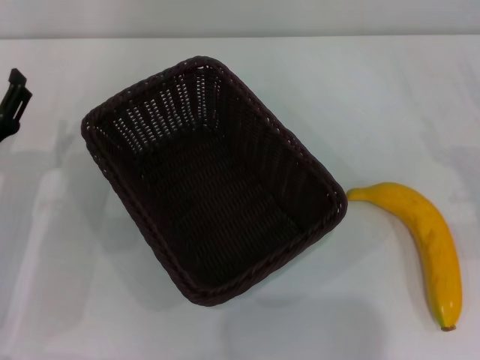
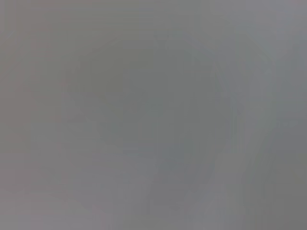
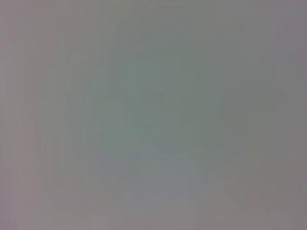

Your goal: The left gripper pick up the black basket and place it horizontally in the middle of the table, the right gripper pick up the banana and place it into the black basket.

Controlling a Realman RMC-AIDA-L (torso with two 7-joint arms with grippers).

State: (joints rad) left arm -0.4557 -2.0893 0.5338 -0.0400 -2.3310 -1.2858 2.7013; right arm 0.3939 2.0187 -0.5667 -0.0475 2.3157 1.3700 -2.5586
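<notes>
I see the left gripper (image 1: 15, 101) cut off at left edge, state indeterminable; black basket (image 1: 214, 180) skewed mid-frame, banana (image 1: 424, 244) right, on desk (image 1: 390, 97).

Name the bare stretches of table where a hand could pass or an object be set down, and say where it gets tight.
The table is bare between the left hand and the black basket, along the near edge, and beyond the basket. It is tight where the banana nearly meets the basket's right corner.

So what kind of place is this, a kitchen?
Probably a robot test bench, not a kitchen: a plain white table holding only a basket and a banana, with the left gripper at its edge.
</notes>
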